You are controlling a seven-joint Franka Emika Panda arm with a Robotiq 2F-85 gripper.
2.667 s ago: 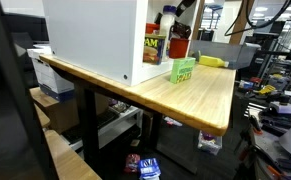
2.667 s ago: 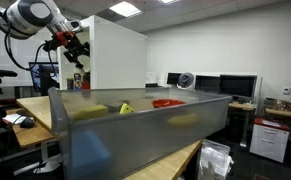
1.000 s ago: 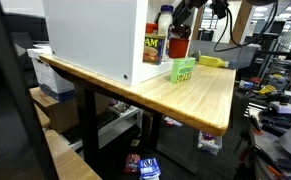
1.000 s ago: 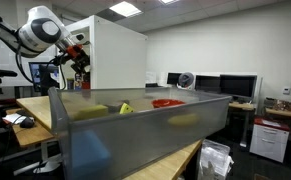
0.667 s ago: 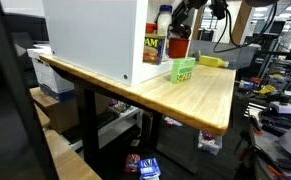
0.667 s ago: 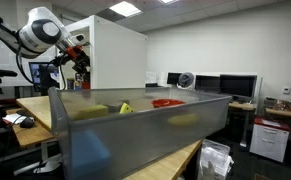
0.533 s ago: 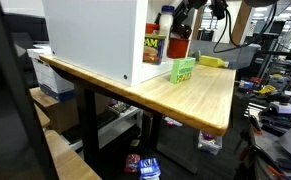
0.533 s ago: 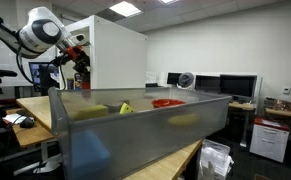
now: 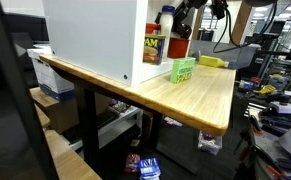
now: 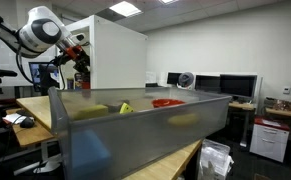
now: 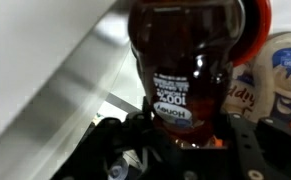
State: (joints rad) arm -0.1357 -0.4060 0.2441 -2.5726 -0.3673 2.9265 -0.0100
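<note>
Above the wooden surface [image 9: 200,95], at the tall white cabinet [image 9: 95,35], my tool [image 11: 188,125] has its jaws closed on a honey bottle [image 11: 185,60]. The wrist view shows both fingers pressed against the bottle's lower sides. The bottle is tilted and is full of dark red-brown liquid, with a light label low on its front. Just behind it to one side is a round red can [image 11: 257,30], and next to that a white jar [image 11: 280,70] with a printed label; I cannot tell what is in either.

In an exterior view the tool [image 9: 185,20] hangs over a cluster by the cabinet: a yellow-labelled can [image 9: 153,47], the red can [image 9: 178,46] and a green box [image 9: 183,70] nearer the edge.

In an exterior view a grey see-through bin [image 10: 135,140] fills the foreground, with a yellow thing [image 10: 125,108] and a red thing [image 10: 167,103] showing inside it, well apart from the tool [image 10: 81,55].
</note>
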